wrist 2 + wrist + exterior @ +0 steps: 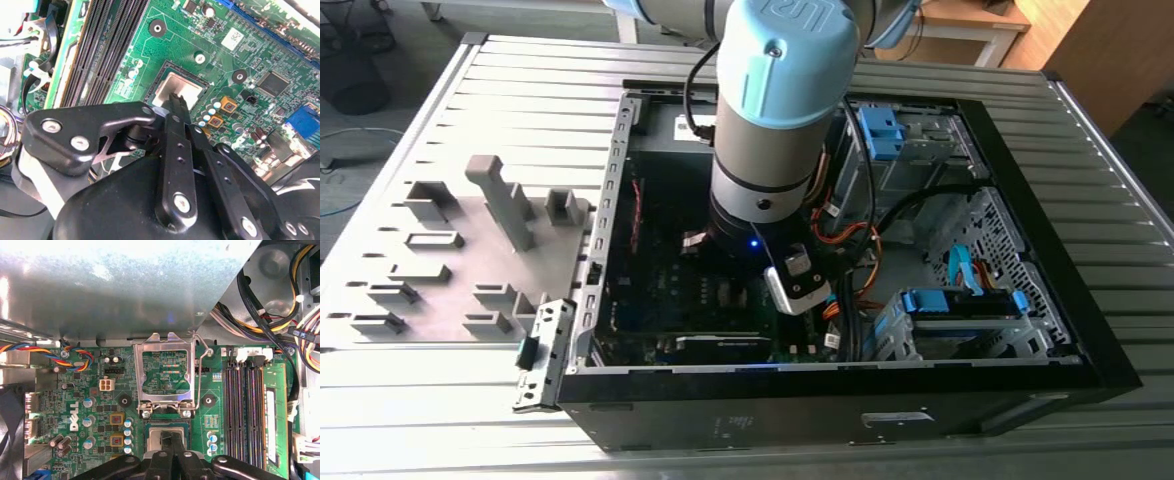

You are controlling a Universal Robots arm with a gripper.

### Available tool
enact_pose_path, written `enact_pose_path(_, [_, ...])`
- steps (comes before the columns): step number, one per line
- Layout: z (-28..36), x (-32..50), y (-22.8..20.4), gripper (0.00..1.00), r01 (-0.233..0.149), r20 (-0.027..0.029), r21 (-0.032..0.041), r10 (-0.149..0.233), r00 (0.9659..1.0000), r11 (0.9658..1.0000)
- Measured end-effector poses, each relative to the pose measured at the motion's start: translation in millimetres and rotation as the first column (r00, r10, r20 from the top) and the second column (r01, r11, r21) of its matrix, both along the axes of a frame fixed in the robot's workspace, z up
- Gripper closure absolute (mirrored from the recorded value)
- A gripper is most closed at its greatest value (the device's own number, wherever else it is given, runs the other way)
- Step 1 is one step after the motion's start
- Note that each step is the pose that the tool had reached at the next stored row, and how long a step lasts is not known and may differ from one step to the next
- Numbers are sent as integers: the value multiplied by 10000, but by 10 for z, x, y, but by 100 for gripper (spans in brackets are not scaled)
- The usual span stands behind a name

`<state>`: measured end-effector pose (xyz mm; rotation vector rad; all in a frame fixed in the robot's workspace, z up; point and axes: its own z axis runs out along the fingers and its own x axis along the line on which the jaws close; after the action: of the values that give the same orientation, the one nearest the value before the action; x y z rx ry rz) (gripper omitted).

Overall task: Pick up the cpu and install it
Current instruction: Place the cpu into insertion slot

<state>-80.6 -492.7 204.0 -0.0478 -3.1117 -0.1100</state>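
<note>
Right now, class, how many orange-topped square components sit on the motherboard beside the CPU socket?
2: the first orange square next to the second orange square, both beside the cpu; the gripper may hide more.

Slatted metal table (1121,200), ribs running edge to edge. Open black PC case (854,415) lies on its side, from mid-table twd the edge at the exterior view's right. Flat grey tray (454,290) w/ grey blocks (500,200) sits just beside it, by the edge at the exterior view's left.
</note>
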Motion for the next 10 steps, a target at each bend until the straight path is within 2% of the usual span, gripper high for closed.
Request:
enact_pose_path(4, [0,0,0,89,0,0,0,0,10000,10000])
enact_pose_path(6, [-9,0,-2,89,215,13,-125,-215,9998,9997])
enact_pose_path(10, [-41,-9,-2,89,289,15,-189,-289,9996,9994])
